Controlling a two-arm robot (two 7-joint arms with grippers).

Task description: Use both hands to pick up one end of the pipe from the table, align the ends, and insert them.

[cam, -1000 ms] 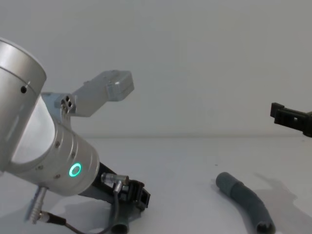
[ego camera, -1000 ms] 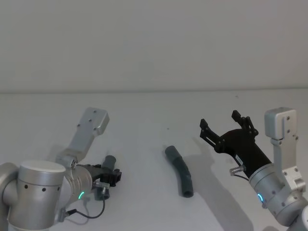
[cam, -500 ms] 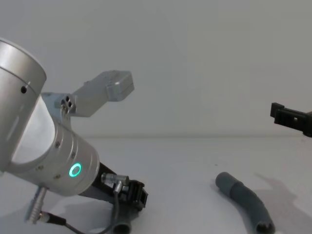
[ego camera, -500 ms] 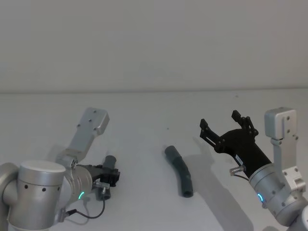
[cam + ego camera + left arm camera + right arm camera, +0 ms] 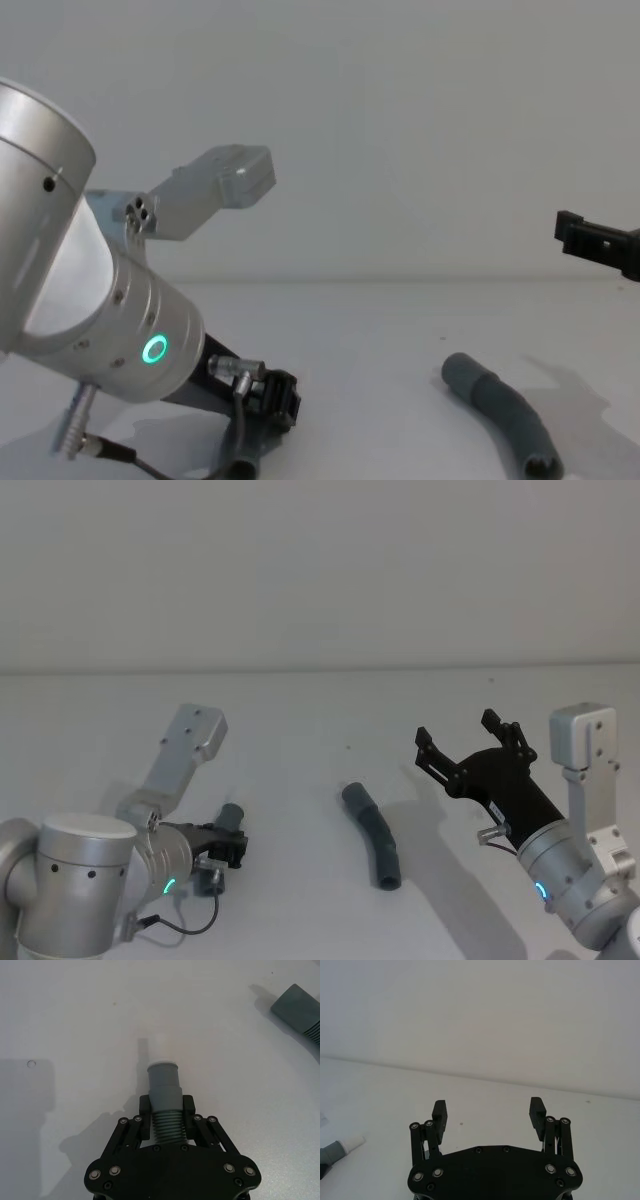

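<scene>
Grey ribbed tubing, the shorter pipe piece (image 5: pixel 164 1091), sat clamped in my left gripper (image 5: pixel 166 1107), its whitish tip (image 5: pixel 163 1064) pointing out ahead. Over the last second that gripper had held still, low over the desk (image 5: pixel 300 730). I could not quite tell whether the piece was clear of the surface. The longer piece (image 5: pixel 374 836) had not moved and lay on the desk between my arms. My right gripper (image 5: pixel 456 732) stayed wide open and raised, just beyond it. One half was secured, and I judged the longer piece still needed picking up before any aligning.
</scene>
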